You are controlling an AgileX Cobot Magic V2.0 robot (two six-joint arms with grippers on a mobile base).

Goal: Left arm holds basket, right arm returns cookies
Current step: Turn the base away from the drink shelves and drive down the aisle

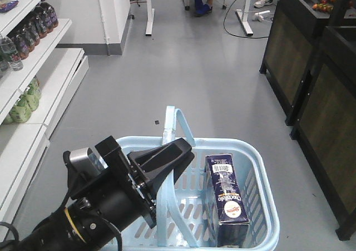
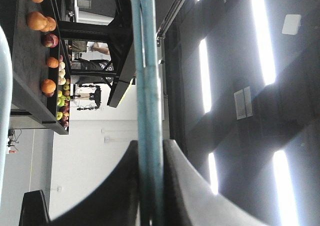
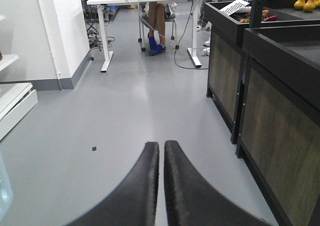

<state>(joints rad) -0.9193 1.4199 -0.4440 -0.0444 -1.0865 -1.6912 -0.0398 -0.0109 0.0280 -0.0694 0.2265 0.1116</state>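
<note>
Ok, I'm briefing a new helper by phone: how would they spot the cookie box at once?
Find the pale blue slotted plastic shopping basket at the bottom of the front view. In its right half sits a dark navy rectangular carton. Unlike the bottles on the white shelves at left, it is a box with a white barcode label and round white-and-red logo.

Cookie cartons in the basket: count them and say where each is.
1. The navy cookie carton sits in the right half of the pale blue basket, beside the handle clamped by the left gripper. The left arm covers the left half, so another may be hidden.
</note>
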